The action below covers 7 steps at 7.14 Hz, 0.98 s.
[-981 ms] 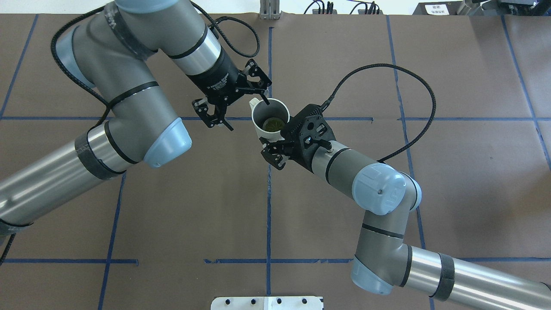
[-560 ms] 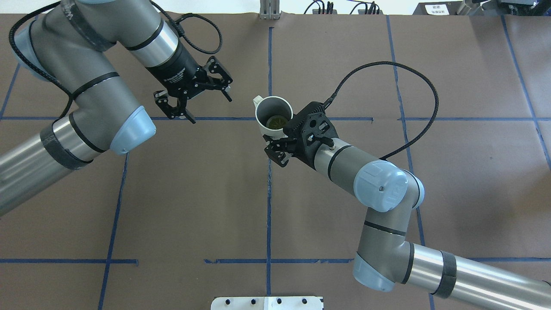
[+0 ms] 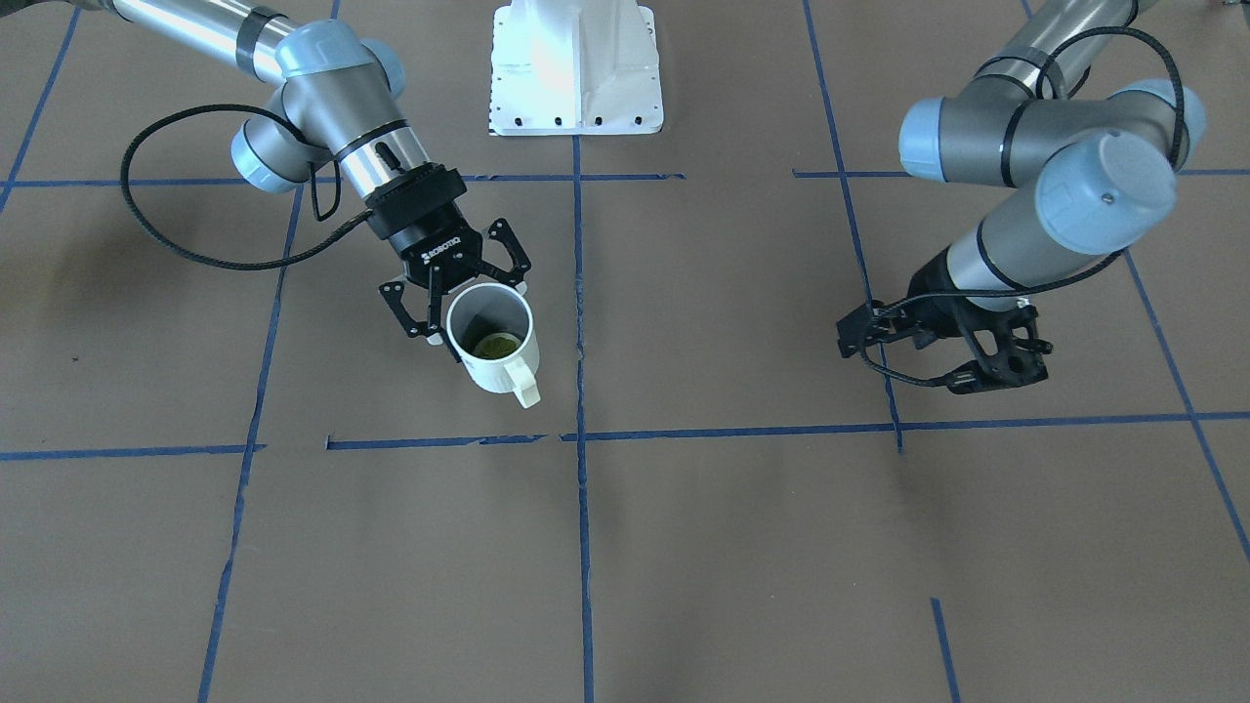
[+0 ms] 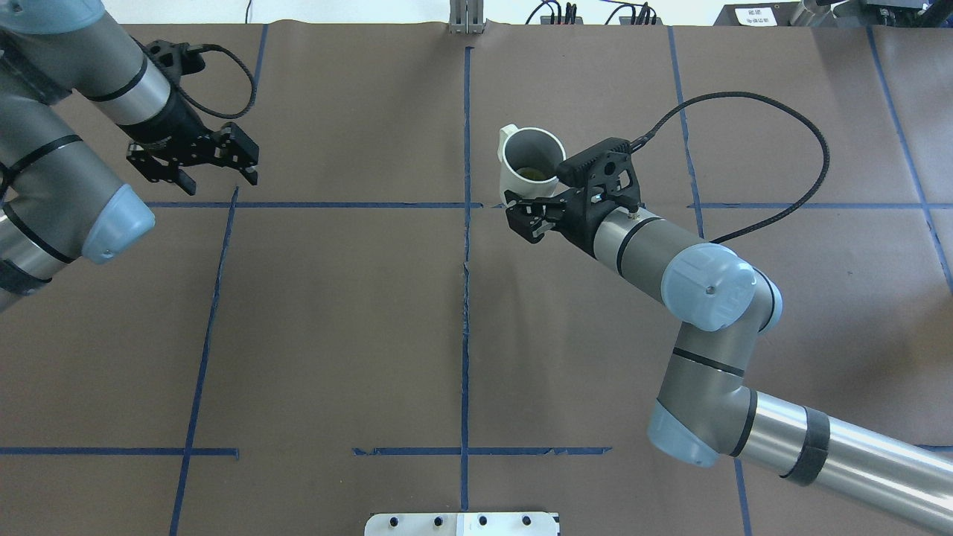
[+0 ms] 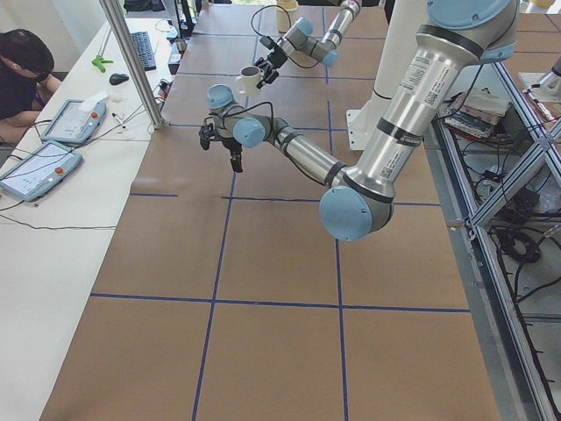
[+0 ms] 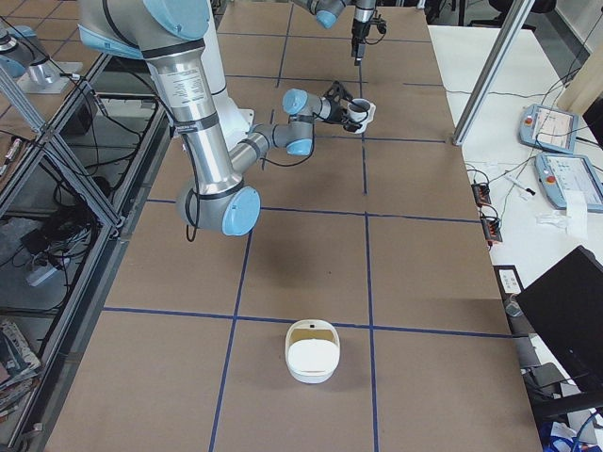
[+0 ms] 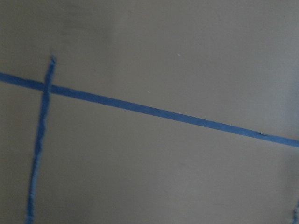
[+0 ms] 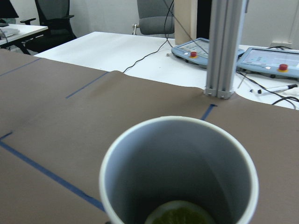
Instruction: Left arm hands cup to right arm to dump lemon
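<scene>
Holding: right gripper (image 3: 461, 298) clamped on the cup (image 4: 530, 152), upright over the table (image 4: 335, 313)
Inside cup: lemon slice (image 8: 180, 215) at the bottom
Left gripper (image 4: 216, 177): fingers spread, empty, well apart

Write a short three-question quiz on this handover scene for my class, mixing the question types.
1. True or false: the left hand is gripping the cup.
2. What lies inside the cup? A) a lemon slice B) a spoon C) nothing
3. Fill in: the cup is held off the table by the ___ hand.

Key: 1 false, it is open and well clear of the cup; 2 A; 3 right hand.
</scene>
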Each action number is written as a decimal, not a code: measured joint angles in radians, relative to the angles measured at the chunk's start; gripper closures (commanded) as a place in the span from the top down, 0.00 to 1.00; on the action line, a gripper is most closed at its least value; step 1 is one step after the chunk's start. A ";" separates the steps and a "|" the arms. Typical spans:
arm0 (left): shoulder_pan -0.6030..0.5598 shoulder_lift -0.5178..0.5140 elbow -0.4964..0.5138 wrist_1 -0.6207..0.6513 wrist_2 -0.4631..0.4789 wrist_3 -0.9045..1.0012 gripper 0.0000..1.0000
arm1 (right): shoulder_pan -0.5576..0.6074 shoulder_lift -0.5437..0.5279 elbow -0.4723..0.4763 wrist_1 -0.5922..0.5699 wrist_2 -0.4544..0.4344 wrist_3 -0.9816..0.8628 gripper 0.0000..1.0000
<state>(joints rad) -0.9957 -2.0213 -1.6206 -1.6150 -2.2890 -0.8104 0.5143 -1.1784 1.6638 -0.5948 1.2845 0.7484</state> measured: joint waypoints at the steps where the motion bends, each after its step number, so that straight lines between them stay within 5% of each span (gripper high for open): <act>1: -0.039 0.013 0.002 0.070 0.035 0.177 1.00 | 0.039 -0.064 0.032 0.000 0.005 0.013 0.05; 4: -0.099 0.059 0.001 0.114 0.047 0.360 1.00 | 0.141 -0.335 0.215 0.026 0.090 0.019 0.05; 7: -0.101 0.065 -0.003 0.115 0.045 0.360 1.00 | 0.179 -0.588 0.272 0.271 0.108 0.041 0.06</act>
<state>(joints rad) -1.0967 -1.9566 -1.6232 -1.5003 -2.2440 -0.4507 0.6937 -1.7667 1.9361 -0.3242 1.3922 0.7898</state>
